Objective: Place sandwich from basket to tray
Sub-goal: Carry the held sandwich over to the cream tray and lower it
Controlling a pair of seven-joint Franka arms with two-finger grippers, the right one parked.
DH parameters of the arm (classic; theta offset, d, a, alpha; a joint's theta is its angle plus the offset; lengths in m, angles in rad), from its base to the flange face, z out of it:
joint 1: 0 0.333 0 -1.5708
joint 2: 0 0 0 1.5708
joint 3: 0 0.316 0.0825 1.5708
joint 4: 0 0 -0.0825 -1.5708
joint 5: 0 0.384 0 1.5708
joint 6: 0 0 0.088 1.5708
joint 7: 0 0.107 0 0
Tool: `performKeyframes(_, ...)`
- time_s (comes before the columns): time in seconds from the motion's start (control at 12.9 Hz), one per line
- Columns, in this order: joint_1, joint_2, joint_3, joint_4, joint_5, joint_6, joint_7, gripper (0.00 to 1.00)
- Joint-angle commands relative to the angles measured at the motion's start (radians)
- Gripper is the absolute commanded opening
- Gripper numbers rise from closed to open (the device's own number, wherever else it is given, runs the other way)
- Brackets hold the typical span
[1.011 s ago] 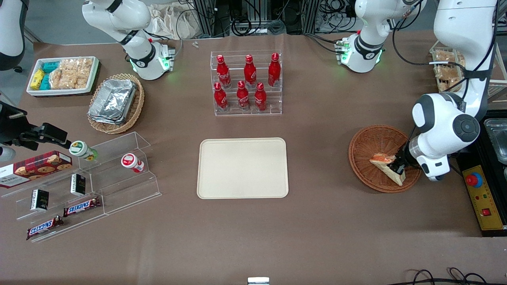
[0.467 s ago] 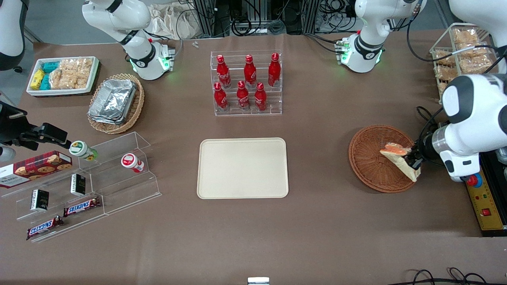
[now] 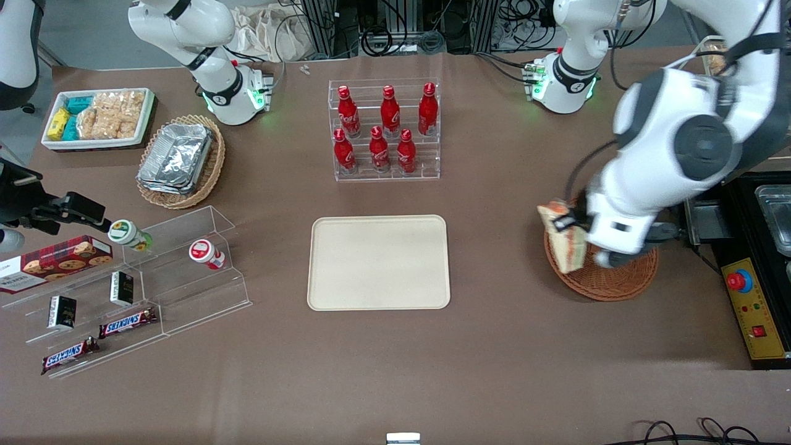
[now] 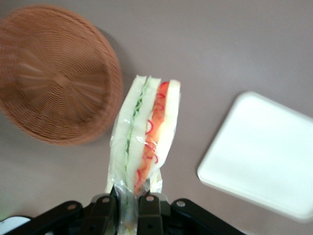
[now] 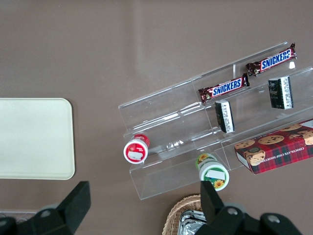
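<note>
The gripper [image 4: 131, 208] is clamped on the narrow end of the sandwich [image 4: 144, 132], its two black fingers [image 4: 149, 215] pressing the clear wrap from either side. In the front view the gripper [image 3: 571, 230] hangs in the air over the basket's edge that faces the tray, with the sandwich [image 3: 565, 240] lifted clear of the wicker and held on edge, so its white bread, green layer and red-orange filling show as stripes in the wrist view. The basket [image 3: 609, 279] sits on the brown table [image 3: 494, 346] toward the working arm's end, partly covered by the arm's white wrist; in the wrist view the basket [image 4: 56, 73] shows only bare weave inside. The tray [image 3: 378, 262] lies flat near the middle of the table, well apart from the basket, with nothing on it; the wrist view shows a rounded corner of the tray [image 4: 264, 156] off to the right of the sandwich. Farther from the front camera than the tray stands a clear rack of red bottles [image 3: 384, 130]. Toward the parked arm's end are a tan basket of foil containers [image 3: 179, 159], a white bin of snacks [image 3: 97, 117], and a clear stepped shelf [image 3: 167, 278] with two small jars and Snickers bars [image 3: 126, 321].
</note>
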Motion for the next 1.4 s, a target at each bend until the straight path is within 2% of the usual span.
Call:
performKeyframes(0.0, -0.148, 0.147, -0.009, 0.076, 0.045, 0.061, -0.001, 0.00)
performKeyframes(0.39, -0.268, 0.356, -0.008, 0.093, 0.099, 0.367, -0.101, 0.00)
performKeyframes(0.62, -0.296, 0.445, -0.006, 0.098, 0.210, 0.482, -0.181, 0.00)
performKeyframes(0.93, -0.322, 0.513, -0.005, 0.099, 0.224, 0.586, -0.193, 0.00)
performKeyframes(1.01, -0.322, 0.514, -0.005, 0.099, 0.238, 0.586, -0.192, 0.31)
performKeyframes(1.09, -0.322, 0.514, -0.005, 0.098, 0.246, 0.588, -0.186, 0.98)
performKeyframes(1.32, -0.322, 0.496, -0.005, 0.098, 0.322, 0.582, -0.193, 1.00)
